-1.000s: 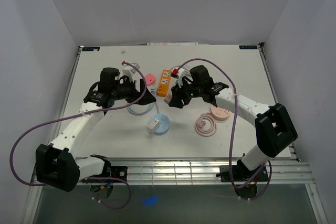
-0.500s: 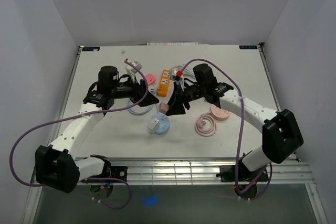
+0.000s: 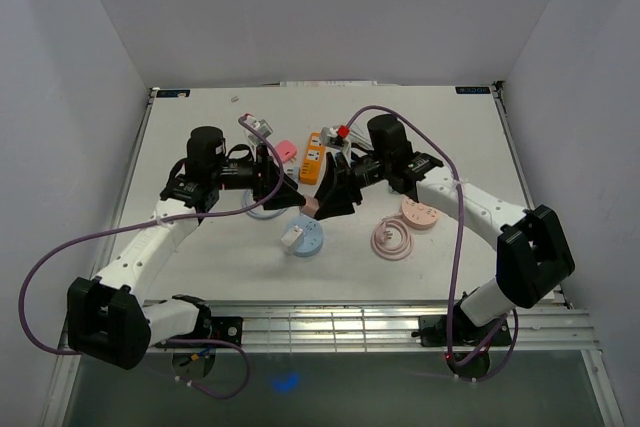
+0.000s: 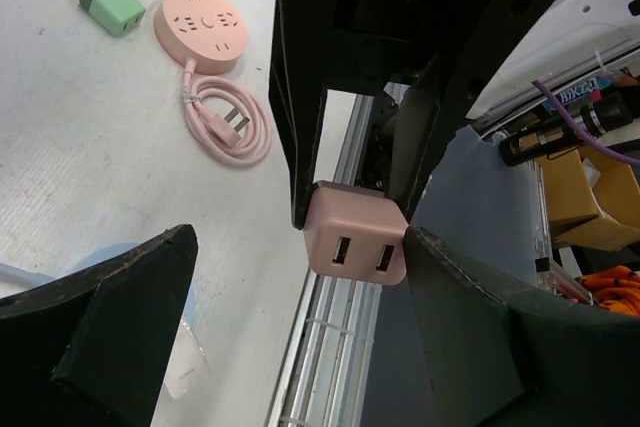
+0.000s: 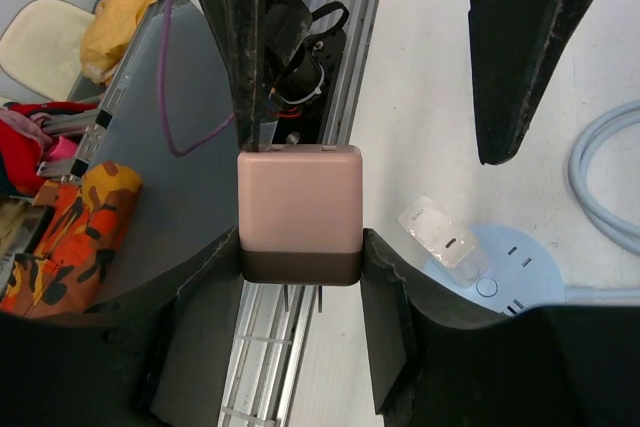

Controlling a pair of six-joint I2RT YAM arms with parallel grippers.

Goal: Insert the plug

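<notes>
A pink cube plug [image 5: 299,202] with two USB ports [image 4: 357,252] is clamped in my right gripper [image 5: 300,252], its two prongs pointing down over the table's middle. In the top view the plug [image 3: 311,206] hangs between the two grippers, just above the blue round power strip [image 3: 303,237]. My left gripper [image 4: 298,239] is open, its fingers [image 4: 120,317] on either side of the plug. The plug sits close against the right-hand finger. The right gripper [image 3: 328,199] and left gripper [image 3: 288,195] meet tip to tip.
A clear-white plug [image 5: 445,232] sits in the blue strip [image 5: 520,262]. A pink round strip [image 3: 420,215] with its coiled cable [image 3: 392,239] lies to the right, and an orange strip [image 3: 312,157] and a pink plug [image 3: 286,150] behind. A green adapter [image 4: 110,5] lies nearby.
My right gripper has swung up and left with the pink plug toward my left gripper. The left gripper has edged right, so its open fingers now flank the plug.
</notes>
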